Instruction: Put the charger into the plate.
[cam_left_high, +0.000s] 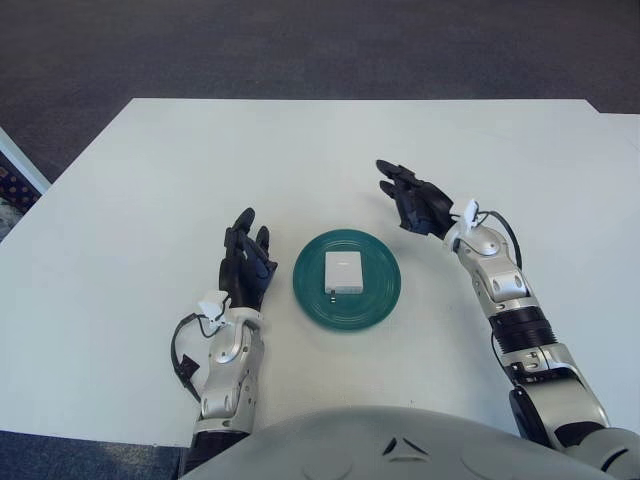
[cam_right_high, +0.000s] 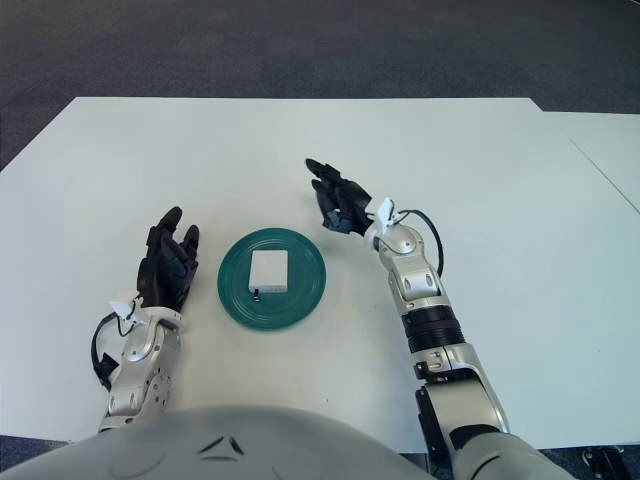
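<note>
Left eye view: a white table (cam_left_high: 150, 180) stands on dark carpet (cam_left_high: 300, 45); the white charger (cam_left_high: 343, 272) lies in the green plate (cam_left_high: 383, 297).

Right eye view: right hand (cam_right_high: 338, 203), fingers spread, empty, shows beyond the plate's right; left hand (cam_right_high: 168, 265) open at its left

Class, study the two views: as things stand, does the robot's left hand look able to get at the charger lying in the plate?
Probably yes. The left hand shows open just left of the green plate, and the white charger lies uncovered in its middle. The right hand is up and off to the right, so nothing blocks the way.
</note>
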